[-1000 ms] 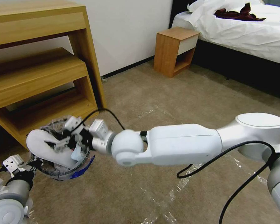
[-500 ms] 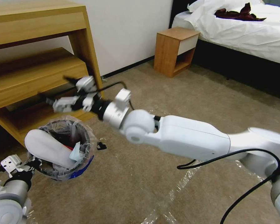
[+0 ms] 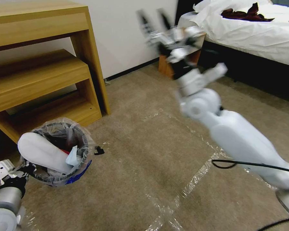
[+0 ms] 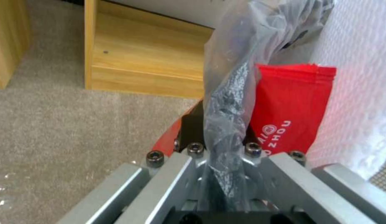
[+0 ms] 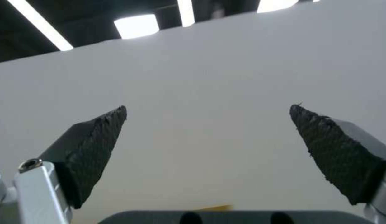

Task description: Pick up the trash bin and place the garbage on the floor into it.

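Trash bin [image 3: 56,154] sits on the carpet beside the wooden shelf unit [image 3: 38,73], left pincer [image 4: 226,174] clenched on its rim and crinkly liner [image 4: 234,77]. Slipper [image 3: 41,154] juts over the rim; red wrapper [image 4: 290,105] inside. Right pincer [image 5: 207,149] raised, released, empty. Judged light, thin-walled; liner slippery, so grip rim.

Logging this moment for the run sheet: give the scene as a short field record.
bin: trash bin on carpet beside wooden shelf unit, lined with clear bag
bin contents: white slipper sticking out over the rim, red wrapper, blue-white tissue
left gripper: jaws clamped on the bin's rim and liner
right gripper: raised, jaws open, holding nothing
floor litter: bits of clear plastic on carpet
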